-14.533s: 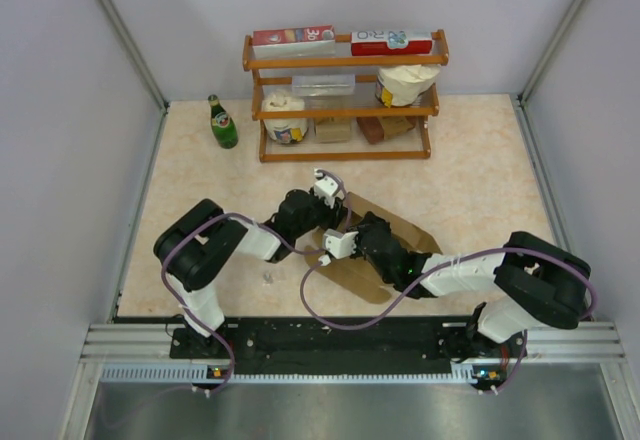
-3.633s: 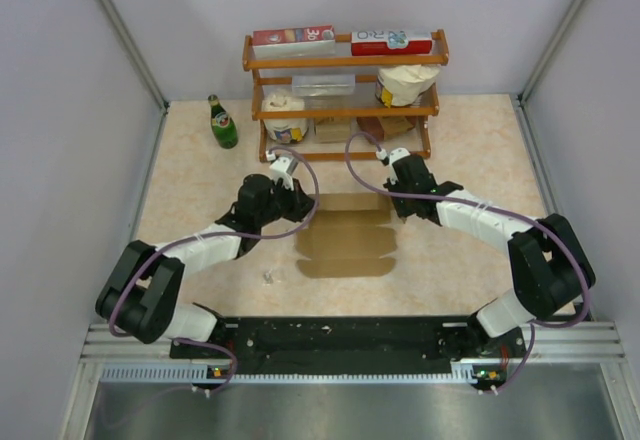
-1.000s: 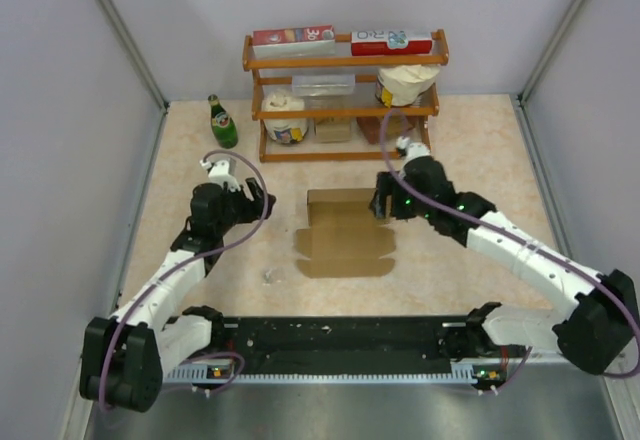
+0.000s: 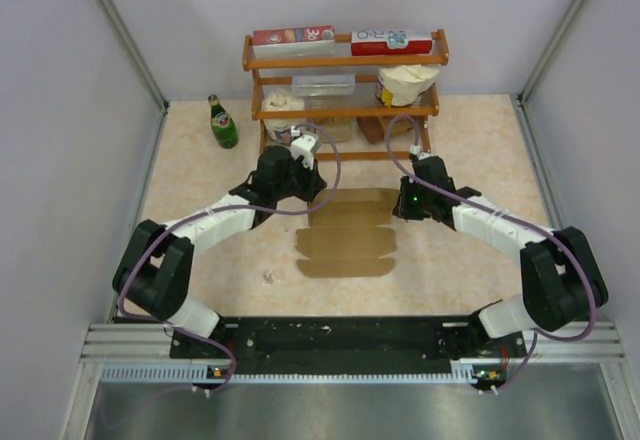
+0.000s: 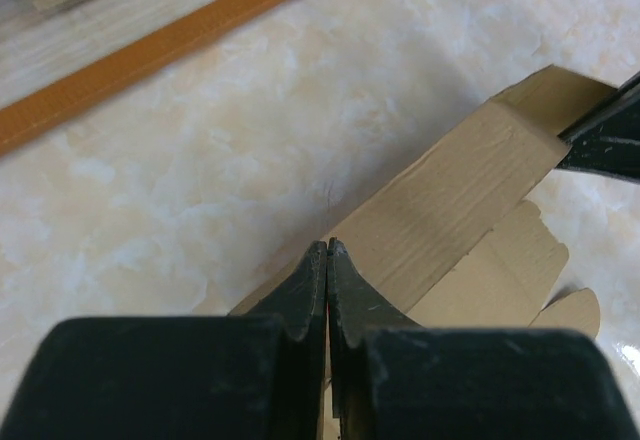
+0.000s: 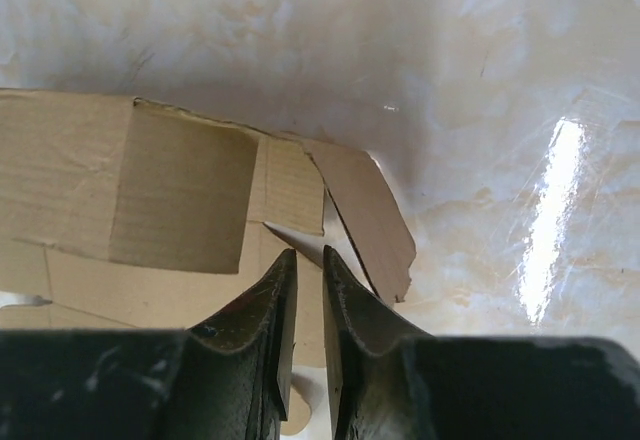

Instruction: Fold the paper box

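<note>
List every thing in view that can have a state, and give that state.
paper box: mostly flat, far panel tilted up
left gripper: shut, tips at the raised panel's end
right gripper: shut to a thin slit, above a side flap
green bottle: upright
red-and-white carton: lying flat atop the rack
</note>
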Action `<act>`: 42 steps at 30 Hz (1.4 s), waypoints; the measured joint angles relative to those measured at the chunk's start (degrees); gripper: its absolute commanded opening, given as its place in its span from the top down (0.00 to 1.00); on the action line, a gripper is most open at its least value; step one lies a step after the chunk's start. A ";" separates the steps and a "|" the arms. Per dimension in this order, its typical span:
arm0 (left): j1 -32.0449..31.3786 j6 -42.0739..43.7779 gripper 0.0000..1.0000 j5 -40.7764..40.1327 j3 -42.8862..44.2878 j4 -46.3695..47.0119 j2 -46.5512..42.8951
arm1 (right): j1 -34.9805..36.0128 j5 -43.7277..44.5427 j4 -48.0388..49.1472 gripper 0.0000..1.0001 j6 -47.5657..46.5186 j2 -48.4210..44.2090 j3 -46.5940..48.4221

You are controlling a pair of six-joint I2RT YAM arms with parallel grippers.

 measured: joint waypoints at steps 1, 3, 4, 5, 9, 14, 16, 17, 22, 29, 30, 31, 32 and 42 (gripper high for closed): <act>-0.13 0.02 1.00 -0.17 -0.52 0.33 0.00 | 0.00 0.37 0.11 0.85 0.00 0.46 0.04; -0.46 0.02 1.00 -0.55 -1.92 1.01 0.00 | 0.00 0.98 0.61 0.86 -0.15 1.46 0.09; -0.68 0.02 1.00 -0.85 -2.67 1.18 0.00 | 0.00 1.27 1.07 0.87 -0.33 2.16 0.09; -0.87 0.02 1.00 -1.11 -3.34 1.22 0.00 | 0.00 1.55 1.25 0.87 -0.46 2.82 0.22; -1.81 -0.02 1.00 -2.03 -4.92 2.14 -0.74 | 0.00 3.15 2.16 0.89 -1.01 4.57 0.37; -2.84 -0.20 1.00 -3.04 -7.54 4.00 -2.86 | -0.02 4.72 3.37 0.89 -1.44 5.25 0.35; -2.99 -0.22 1.00 -3.28 -8.17 4.26 -3.28 | 0.00 5.07 3.98 0.89 -1.46 5.40 0.35; -3.08 -0.22 1.00 -3.45 -8.35 4.33 -3.41 | 0.00 5.20 4.37 0.89 -1.49 5.53 0.35; -3.15 -0.24 1.00 -4.61 -9.05 4.66 -4.83 | 0.00 5.62 5.33 0.89 -1.55 6.40 0.35; -3.19 -0.37 1.00 -6.03 -10.40 5.79 -6.27 | -0.02 5.51 5.68 0.89 -2.51 8.41 0.35; -3.19 -0.39 1.00 -6.10 -10.51 5.90 -6.27 | -0.02 5.51 5.75 0.89 -2.54 8.63 0.35; -3.19 -0.39 1.00 -6.23 -10.62 5.99 -6.27 | -0.02 5.44 5.84 0.89 -2.56 8.96 0.35; -3.19 -0.39 1.00 -6.23 -10.67 6.01 -6.27 | -0.02 5.29 6.01 0.89 -2.58 9.29 0.35; -3.19 -0.39 1.00 -6.27 -10.75 6.34 -6.27 | -0.02 2.56 7.87 0.89 -2.49 11.47 0.35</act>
